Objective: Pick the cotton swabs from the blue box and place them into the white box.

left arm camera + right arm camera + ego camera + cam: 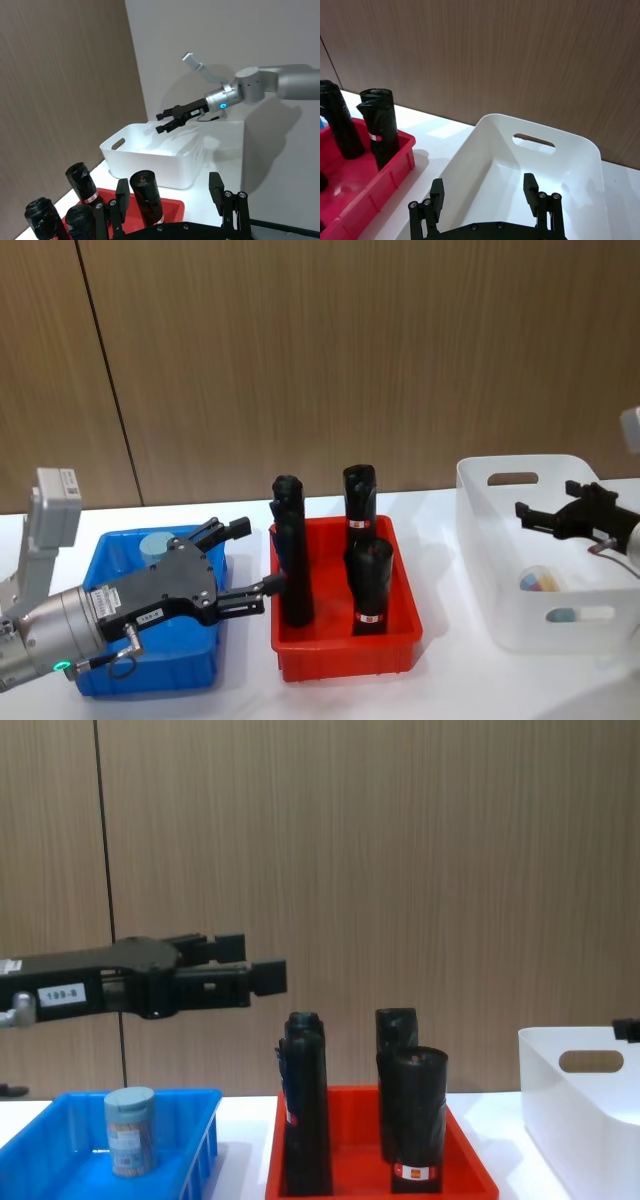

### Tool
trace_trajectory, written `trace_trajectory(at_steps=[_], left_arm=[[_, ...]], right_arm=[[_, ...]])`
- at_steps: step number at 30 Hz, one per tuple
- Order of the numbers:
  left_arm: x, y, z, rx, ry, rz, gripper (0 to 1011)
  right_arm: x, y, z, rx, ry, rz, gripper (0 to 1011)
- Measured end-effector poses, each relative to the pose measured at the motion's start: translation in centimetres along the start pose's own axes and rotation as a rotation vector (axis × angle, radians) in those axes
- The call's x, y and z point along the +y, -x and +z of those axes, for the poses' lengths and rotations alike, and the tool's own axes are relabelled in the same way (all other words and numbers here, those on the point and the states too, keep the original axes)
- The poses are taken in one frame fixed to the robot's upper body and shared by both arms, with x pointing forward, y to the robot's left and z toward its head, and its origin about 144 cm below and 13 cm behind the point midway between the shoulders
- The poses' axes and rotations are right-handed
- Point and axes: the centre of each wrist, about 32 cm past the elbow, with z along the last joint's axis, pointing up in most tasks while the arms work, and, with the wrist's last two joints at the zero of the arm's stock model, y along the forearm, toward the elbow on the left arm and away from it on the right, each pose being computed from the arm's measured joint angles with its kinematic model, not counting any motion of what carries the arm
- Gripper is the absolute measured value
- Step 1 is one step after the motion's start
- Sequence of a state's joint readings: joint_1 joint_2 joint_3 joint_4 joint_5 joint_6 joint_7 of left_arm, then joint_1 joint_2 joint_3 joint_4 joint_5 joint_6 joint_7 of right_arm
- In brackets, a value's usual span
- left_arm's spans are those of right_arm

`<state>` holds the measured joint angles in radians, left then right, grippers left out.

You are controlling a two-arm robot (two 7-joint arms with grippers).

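- One cotton swab jar (130,1130) stands upright in the blue box (150,675), long axis vertical, pale blue lid up, in the box's far half. The box sits near the worktop's (245,680) left edge.
- Left claw (252,558) hangs well above the box, fingers spread, nothing between them. Its tips point toward the worktop's right edge and overhang the box's right wall.
- Key relation: the jar lies below the claw and back toward its wrist, not ahead of the tips. Judgement: the claw must pull back and tilt down to straddle the jar.
- Left arm is much the nearer; the right one is well apart, across the worktop.
- Right claw (548,502) hovers over the white box (480,570) near the right edge, fingers spread, empty.
- One more jar shows in the white box, apparently lying on its side.
- Count: two jars, one left to move.
- Red tray (345,655) sits mid-worktop between the boxes, holding four black rolls (368,575), upright.
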<state>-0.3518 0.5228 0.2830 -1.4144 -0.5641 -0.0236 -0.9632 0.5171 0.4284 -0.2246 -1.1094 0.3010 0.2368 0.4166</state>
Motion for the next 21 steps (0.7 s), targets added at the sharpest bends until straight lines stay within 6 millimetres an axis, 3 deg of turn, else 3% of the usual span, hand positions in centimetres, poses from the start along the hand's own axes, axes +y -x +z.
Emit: trace_trajectory(at_steps=[21], left_arm=[[-2.9,2.7,-0.8,-0.040,-0.052,0.189,1004]], right_arm=[[-2.0,6.6,-2.1,-0.028,-0.119,-0.009,1002]])
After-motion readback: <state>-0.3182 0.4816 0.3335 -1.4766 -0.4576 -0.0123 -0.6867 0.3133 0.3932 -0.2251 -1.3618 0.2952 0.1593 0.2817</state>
